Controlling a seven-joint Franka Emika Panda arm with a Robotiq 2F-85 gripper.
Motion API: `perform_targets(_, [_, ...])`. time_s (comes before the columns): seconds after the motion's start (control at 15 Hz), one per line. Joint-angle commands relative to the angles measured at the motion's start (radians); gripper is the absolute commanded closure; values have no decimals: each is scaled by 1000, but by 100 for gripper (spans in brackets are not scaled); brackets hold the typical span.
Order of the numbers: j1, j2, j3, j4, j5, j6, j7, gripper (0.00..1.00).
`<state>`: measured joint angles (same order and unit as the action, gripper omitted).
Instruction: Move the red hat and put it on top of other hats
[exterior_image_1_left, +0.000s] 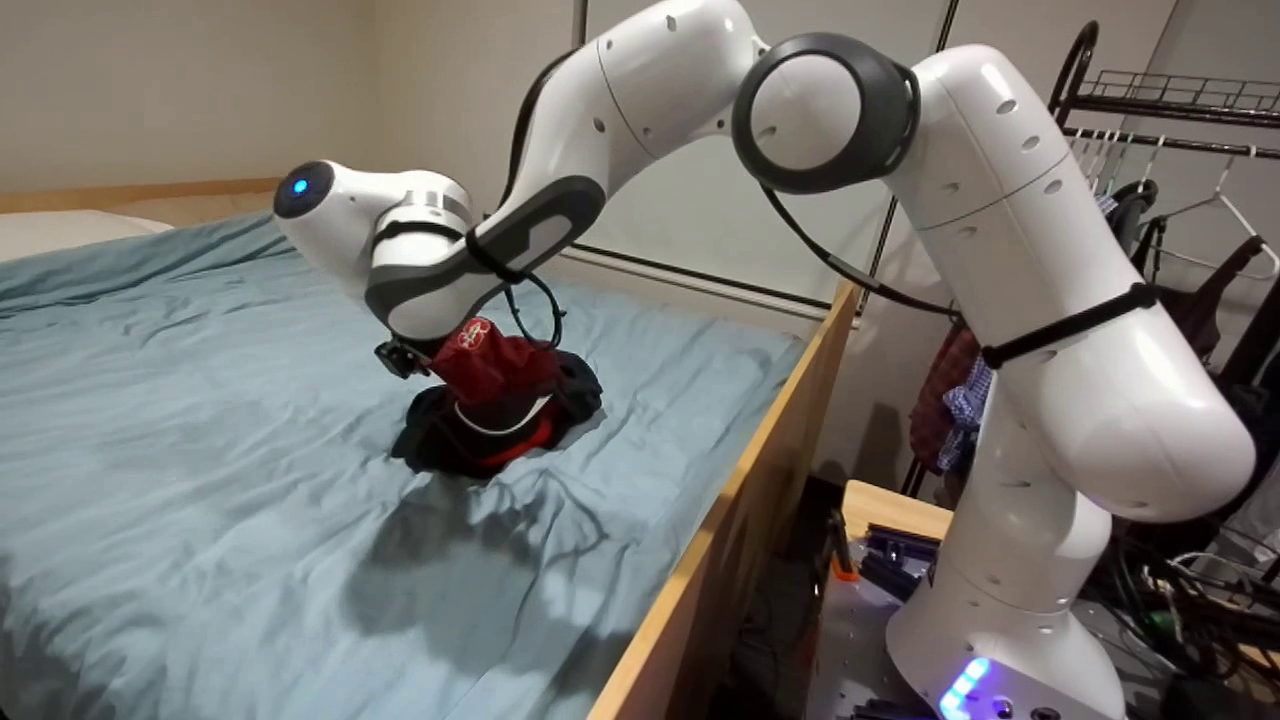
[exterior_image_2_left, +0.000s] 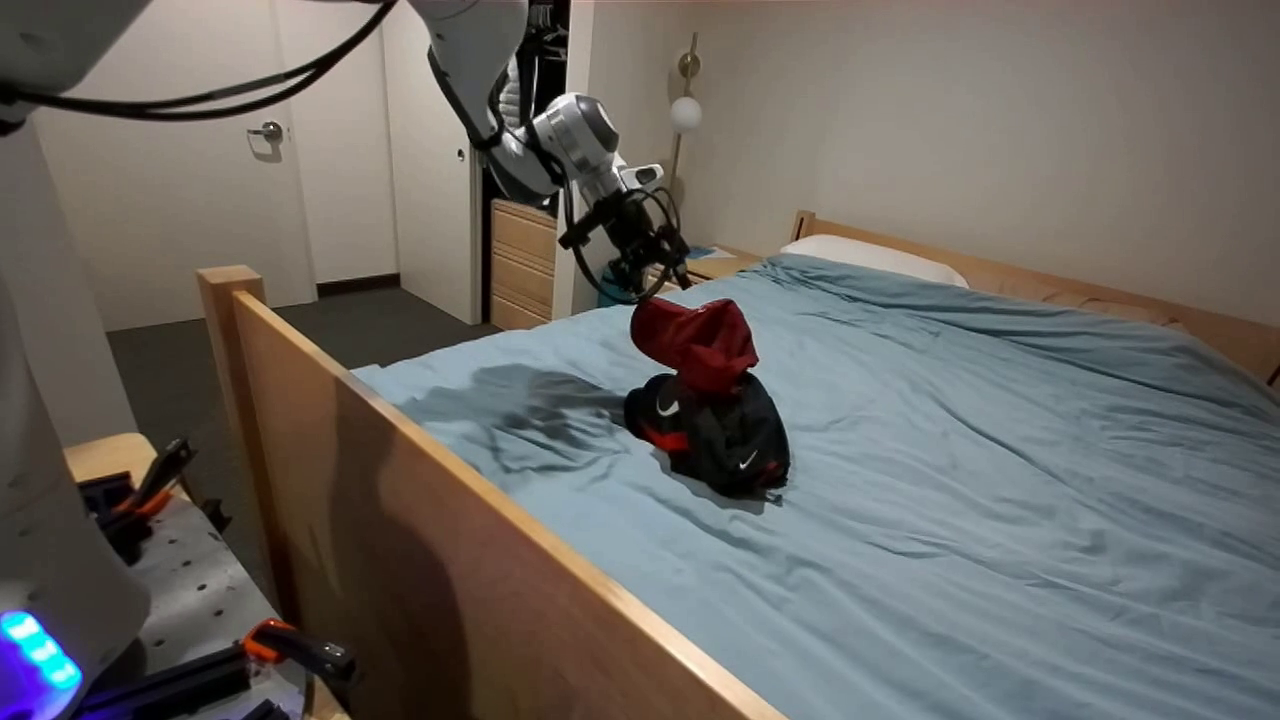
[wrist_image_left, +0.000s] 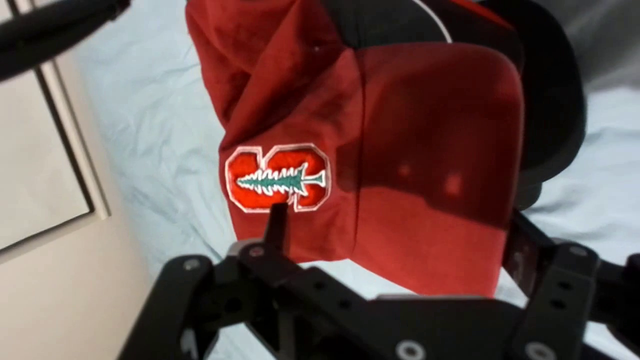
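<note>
Robotiq gripper (wrist_image_left: 397, 212) is closest to the wrist cam: fingers (wrist_image_left: 276, 222) spread wide, one over the cap nr. the block-S tree patch (wrist_image_left: 277, 177), one by the brim edge. No grip apparent; contact w/ the brim can't be told.

Red baseball cap (exterior_image_2_left: 715, 345) itself sits atop the black Nike caps (exterior_image_2_left: 735, 430) in both exterior views, a bit askew, brim just below the gripper. So placing looks abt. done, IMO. Left: back the Panda arm (exterior_image_1_left: 690, 70) off w/o snagging the brim, then check the cap's stable.

Counts, going outward: red cap x1, gripper x1, arm x1. Black caps: exact no. unclear, they overlap; two white swooshes show, so prob. 2+. Under them, blue-grey bedsheet (exterior_image_1_left: 200, 450) x1. Then wood footboard (exterior_image_2_left: 480, 490) x1; white pillow (exterior_image_2_left: 875, 258), at least 1; orange-black clamps (exterior_image_2_left: 318, 655), at least 2 in an exterior view; globe wall lamp (exterior_image_2_left: 686, 115) x1; door lever (exterior_image_2_left: 268, 131) x1.
</note>
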<state>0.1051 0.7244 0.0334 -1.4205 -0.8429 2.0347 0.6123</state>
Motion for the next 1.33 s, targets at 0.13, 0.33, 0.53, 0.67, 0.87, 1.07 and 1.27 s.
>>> perform_targets(0.13, [-40,-79,-2,-48,360,2,-150,0])
perform_targets(0.33, [-27,-118,-5,-109,550,-48,-175,0])
perform_targets(0.53, [-43,-174,20,-165,737,-38,-212,0])
perform_targets(0.67, [-52,-220,20,-188,856,-54,-202,0])
perform_targets(0.87, [-72,-313,15,-228,1021,-58,-192,0])
perform_targets(1.07, [-111,-397,9,-257,1186,-59,-210,0])
perform_targets(1.27, [-123,-461,-26,-276,1217,-45,-225,0])
